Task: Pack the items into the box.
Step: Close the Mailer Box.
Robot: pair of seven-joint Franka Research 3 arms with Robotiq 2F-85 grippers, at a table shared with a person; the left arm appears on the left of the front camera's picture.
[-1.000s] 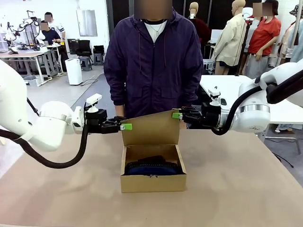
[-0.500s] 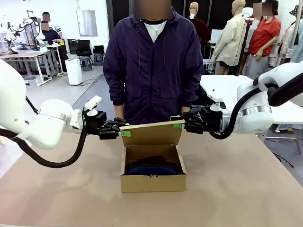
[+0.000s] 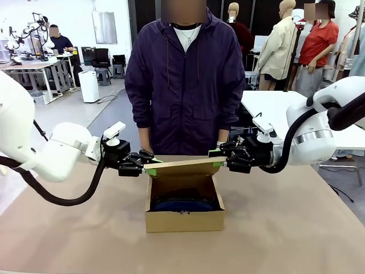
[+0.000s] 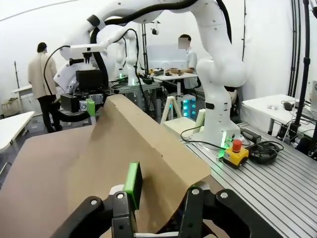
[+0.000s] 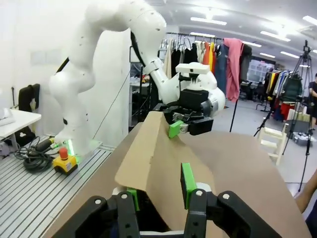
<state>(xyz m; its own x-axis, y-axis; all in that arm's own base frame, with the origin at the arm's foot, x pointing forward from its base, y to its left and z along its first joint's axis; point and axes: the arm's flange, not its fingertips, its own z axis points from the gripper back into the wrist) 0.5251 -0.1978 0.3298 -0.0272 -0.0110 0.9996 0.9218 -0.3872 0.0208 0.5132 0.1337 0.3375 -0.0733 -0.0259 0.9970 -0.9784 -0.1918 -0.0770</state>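
The brown cardboard box [image 3: 183, 219] stands open at the table's middle. A navy blue pouch [image 3: 182, 204] lies inside it; no other items can be made out. The hinged lid [image 3: 181, 166] tilts forward over the opening, still sloping well up from its hinge. My left gripper [image 3: 149, 168] is shut on the lid's left corner. At the lid's right corner, my right gripper [image 3: 217, 160] is shut as well. In the left wrist view the lid [image 4: 133, 148] runs between the fingers of my left gripper [image 4: 161, 198]. The right wrist view shows the lid [image 5: 153, 158] pinched by my right gripper [image 5: 161, 191].
A person in a dark purple jacket [image 3: 183, 74] stands at the far edge right behind the box, hands low by the lid. Bare brown table [image 3: 285, 228] spreads to both sides and in front of the box.
The lid has swung from nearly upright down and forward over the box. Both grippers went lower with it, keeping hold of its corners.
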